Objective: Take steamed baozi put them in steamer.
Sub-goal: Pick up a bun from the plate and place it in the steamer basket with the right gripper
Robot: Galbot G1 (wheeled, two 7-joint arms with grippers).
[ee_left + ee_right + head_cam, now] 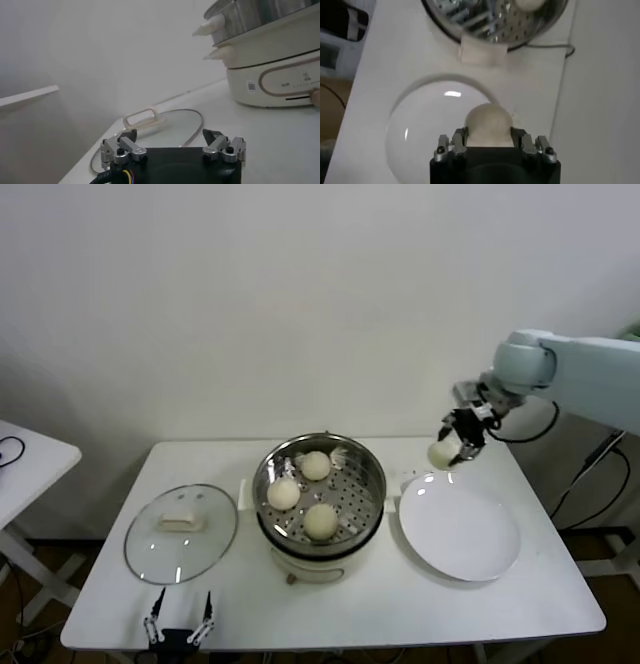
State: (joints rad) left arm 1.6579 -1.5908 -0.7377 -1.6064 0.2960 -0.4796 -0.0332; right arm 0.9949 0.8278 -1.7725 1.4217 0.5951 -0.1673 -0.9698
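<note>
Right gripper (452, 446) pinching one bun (441, 454) between its fingers, raised above the far edge of the white plate (460, 534), three buns (300, 494) in the steamer (320, 489), left gripper (180, 624) spread wide near the table's front edge by the glass lid (180, 532), steamer cut off in both wrist views.

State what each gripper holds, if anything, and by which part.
The right gripper holds one baozi by its opposite sides, lifted above the plate. The left gripper is open and holds nothing, low at the table's near edge.
</note>
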